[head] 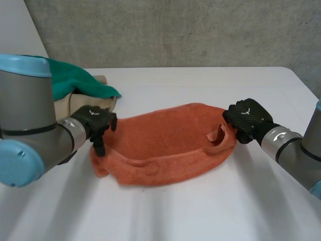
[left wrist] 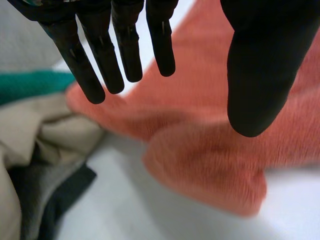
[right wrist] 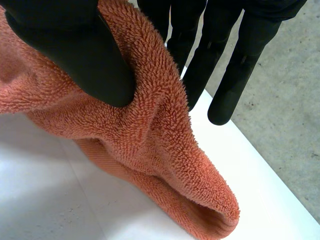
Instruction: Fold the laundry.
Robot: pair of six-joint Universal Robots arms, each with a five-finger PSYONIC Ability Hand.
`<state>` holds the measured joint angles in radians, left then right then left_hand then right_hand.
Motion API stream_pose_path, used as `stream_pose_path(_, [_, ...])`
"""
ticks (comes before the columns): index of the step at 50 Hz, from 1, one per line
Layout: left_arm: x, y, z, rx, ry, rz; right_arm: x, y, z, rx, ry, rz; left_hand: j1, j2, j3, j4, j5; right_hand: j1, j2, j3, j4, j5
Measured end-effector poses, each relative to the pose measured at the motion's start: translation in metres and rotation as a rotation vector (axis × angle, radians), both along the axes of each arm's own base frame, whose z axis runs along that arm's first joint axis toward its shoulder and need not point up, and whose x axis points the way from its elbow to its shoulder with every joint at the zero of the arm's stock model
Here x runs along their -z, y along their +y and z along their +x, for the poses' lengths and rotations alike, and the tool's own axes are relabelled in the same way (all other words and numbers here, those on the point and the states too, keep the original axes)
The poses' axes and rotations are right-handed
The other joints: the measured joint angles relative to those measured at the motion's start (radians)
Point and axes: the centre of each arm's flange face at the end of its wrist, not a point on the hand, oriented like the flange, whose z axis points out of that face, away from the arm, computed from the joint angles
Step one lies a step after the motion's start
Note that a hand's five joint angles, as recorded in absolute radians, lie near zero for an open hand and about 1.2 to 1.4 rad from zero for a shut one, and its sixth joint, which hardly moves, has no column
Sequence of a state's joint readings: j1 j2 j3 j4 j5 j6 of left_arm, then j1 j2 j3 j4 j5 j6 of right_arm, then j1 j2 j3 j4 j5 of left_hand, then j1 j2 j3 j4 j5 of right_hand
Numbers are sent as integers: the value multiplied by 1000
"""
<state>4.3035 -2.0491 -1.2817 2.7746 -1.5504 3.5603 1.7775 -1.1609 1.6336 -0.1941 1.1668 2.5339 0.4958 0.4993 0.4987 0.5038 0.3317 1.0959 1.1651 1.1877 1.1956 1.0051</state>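
An orange towel (head: 170,140) lies bunched in a long loop across the middle of the white table (head: 210,211). My left hand (head: 93,119) hovers just over the towel's left end, open. In the left wrist view its fingers (left wrist: 105,55) are straight and spread from the thumb, with the towel (left wrist: 210,150) lying below them untouched. My right hand (head: 248,118) holds the towel's right end, raised a little off the table. In the right wrist view the thumb (right wrist: 85,55) presses a fold of the towel (right wrist: 150,135) against the fingers.
A pile of other laundry sits at the back left: a green cloth (head: 75,80) over a beige one (head: 65,108). Beside my left hand lie the beige cloth (left wrist: 45,135) and a dark grey piece (left wrist: 55,195). The table's back edge and the concrete beyond it show past my right hand.
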Motion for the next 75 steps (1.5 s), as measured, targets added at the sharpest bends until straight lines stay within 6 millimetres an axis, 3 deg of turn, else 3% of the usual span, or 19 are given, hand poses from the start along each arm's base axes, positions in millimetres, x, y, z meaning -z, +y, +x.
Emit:
stream_pose_path(11, [38, -4, 3, 23, -116, 110, 2, -2, -5, 3, 25, -2, 172, 146, 147, 145, 141, 0, 0, 0, 0, 0])
stream_pose_path(13, [48, -3, 1, 27, -129, 113, 2, -3, -7, 5, 30, -2, 623, 581, 577, 566, 556, 0, 0, 0, 0, 0])
stream_pose_path(16, [50, -3, 1, 26, -133, 110, 1, -3, -7, 7, 31, -2, 656, 628, 622, 624, 610, 0, 0, 0, 0, 0])
stream_pose_path(21, [11, -1, 2, -31, -101, -20, -28, -8, -15, 44, 49, -36, 658, 693, 686, 691, 643, 0, 0, 0, 0, 0])
stream_pose_path(23, [-19, 5, 4, -53, -60, -100, -47, -9, -20, 62, 60, -60, 658, 693, 686, 692, 643, 0, 0, 0, 0, 0])
stream_pose_path(29, [-138, 46, 21, -90, 121, -417, -153, 9, -37, 138, 71, -229, 658, 695, 691, 695, 643, 0, 0, 0, 0, 0])
stream_pose_path(33, [-180, 69, 33, -90, 153, -518, -204, 24, -49, 177, 64, -313, 658, 695, 691, 695, 643, 0, 0, 0, 0, 0])
stream_pose_path(36, [-190, 75, 40, -86, 126, -522, -220, 28, -56, 192, 73, -319, 658, 695, 691, 695, 643, 0, 0, 0, 0, 0])
stream_pose_path(40, [-185, 69, 41, -78, 82, -480, -218, 26, -57, 180, 102, -279, 658, 695, 691, 695, 643, 0, 0, 0, 0, 0])
stream_pose_path(44, [-146, 32, 30, -54, -4, -353, -176, 9, -50, 133, 220, -134, 658, 697, 691, 696, 643, 0, 0, 0, 0, 0])
stream_pose_path(47, [-135, 22, 27, -49, -19, -330, -166, 4, -49, 129, 242, -107, 658, 697, 691, 696, 643, 0, 0, 0, 0, 0])
stream_pose_path(49, [-99, -17, 10, -34, -46, -302, -125, -22, -45, 139, 301, -31, 658, 697, 691, 696, 643, 0, 0, 0, 0, 0])
stream_pose_path(53, [-77, -61, -8, -35, -21, -399, -100, -51, -39, 181, 292, -55, 658, 697, 691, 696, 643, 0, 0, 1, 0, 0])
stream_pose_path(55, [-77, -64, -10, -36, -17, -413, -99, -53, -38, 185, 288, -63, 658, 697, 691, 696, 643, 0, 0, 1, 0, 0])
stream_pose_path(56, [-83, -92, -21, -52, 39, -566, -99, -76, -31, 230, 225, -167, 658, 697, 691, 696, 643, 0, 0, 1, 0, 0])
stream_pose_path(60, [-118, -116, -30, -96, 153, -828, -126, -103, -25, 282, 64, -394, 658, 697, 691, 696, 643, 0, 0, 1, 0, 0])
stream_pose_path(68, [-190, -109, -22, -180, 331, -1156, -204, -110, -32, 278, -278, -809, 658, 697, 691, 696, 643, 0, 7, 3, 0, 0])
stream_pose_path(72, [-185, -99, -21, -156, 332, -1124, -201, -106, -37, 261, -296, -799, 658, 697, 691, 696, 643, 0, 7, 3, 0, 1])
stream_pose_path(75, [-160, -91, -23, -112, 305, -1024, -177, -100, -38, 238, -262, -680, 658, 697, 691, 696, 643, 0, 7, 3, 0, 8])
